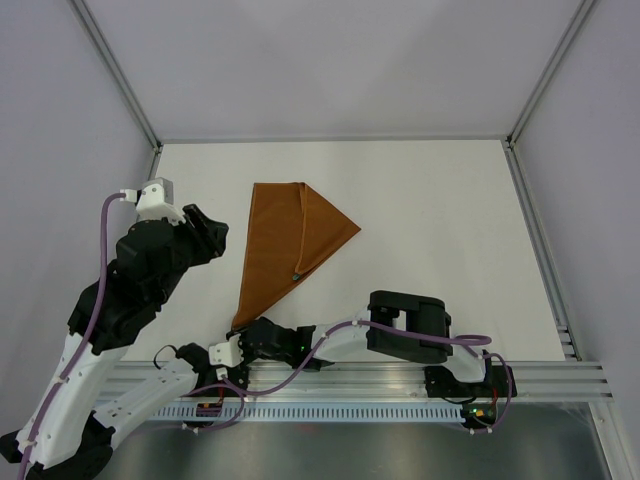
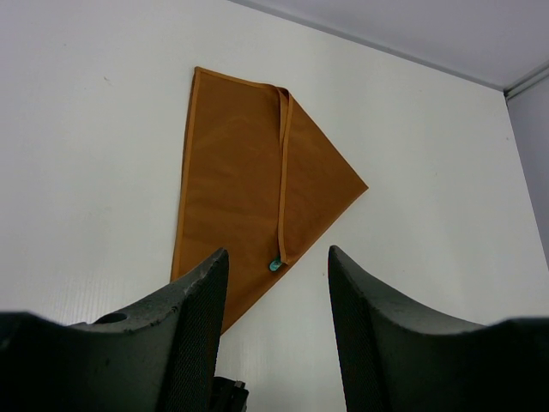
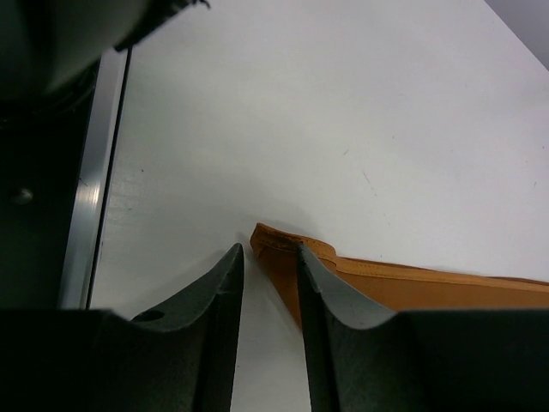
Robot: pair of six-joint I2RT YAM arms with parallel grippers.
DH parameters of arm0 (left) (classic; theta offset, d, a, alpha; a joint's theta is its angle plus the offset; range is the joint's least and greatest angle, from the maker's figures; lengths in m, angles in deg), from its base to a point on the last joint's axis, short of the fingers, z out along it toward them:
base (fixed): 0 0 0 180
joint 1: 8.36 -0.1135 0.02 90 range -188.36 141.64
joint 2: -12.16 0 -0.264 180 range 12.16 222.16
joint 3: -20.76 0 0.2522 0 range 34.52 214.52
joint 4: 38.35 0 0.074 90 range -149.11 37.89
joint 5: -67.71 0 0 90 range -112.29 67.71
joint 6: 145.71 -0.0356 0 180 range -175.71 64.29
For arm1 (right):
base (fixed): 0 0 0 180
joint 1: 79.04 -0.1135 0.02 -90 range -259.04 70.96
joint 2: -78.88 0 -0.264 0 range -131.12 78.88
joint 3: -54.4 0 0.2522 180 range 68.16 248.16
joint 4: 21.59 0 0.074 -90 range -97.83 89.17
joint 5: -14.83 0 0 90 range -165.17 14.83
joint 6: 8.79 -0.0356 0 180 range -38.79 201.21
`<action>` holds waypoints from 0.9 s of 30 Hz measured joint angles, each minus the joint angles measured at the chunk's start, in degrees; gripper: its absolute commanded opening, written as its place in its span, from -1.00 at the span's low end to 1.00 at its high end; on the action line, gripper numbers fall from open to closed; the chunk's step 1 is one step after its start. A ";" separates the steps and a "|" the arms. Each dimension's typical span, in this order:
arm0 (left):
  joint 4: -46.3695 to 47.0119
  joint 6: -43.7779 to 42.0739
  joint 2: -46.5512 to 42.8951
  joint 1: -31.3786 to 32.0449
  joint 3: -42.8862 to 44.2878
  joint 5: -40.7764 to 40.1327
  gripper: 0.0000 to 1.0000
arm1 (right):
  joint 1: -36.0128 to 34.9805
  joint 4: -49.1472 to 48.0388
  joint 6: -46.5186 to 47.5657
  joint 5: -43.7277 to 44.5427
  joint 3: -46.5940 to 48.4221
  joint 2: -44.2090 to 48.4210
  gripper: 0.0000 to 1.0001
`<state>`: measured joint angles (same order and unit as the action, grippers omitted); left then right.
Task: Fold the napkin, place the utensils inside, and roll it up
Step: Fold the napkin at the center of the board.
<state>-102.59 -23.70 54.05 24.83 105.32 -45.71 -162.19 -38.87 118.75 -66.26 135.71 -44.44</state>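
Evidently rolling comes next: folded napkin (image 1: 285,250) lies on the counter (image 1: 430,220), knife (image 1: 296,276) tucked inside (tip showing); right jaws, narrowly parted at its near corner, must pinch it; left jaws gape empty.

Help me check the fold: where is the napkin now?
In the top view the napkin lies folded on the table, left of centre, its near corner at the tips of the right pincer.
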 measured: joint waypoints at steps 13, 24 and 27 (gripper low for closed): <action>0.00 0.00 0.00 0.00 0.00 0.00 0.11 | 0.28 -3.06 -0.22 0.72 1.51 -2.36 -0.44; 0.07 -0.02 0.31 0.00 -0.28 0.22 0.11 | 0.46 -4.15 0.02 1.77 1.53 -3.08 -0.82; 0.09 0.00 0.63 0.00 -0.39 0.63 0.10 | 0.46 -4.13 0.04 1.79 1.53 -3.08 -0.87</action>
<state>-102.50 -23.70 54.69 24.83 104.93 -45.08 -161.73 -43.00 118.79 -64.47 137.24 -47.53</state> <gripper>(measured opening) 0.555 0.084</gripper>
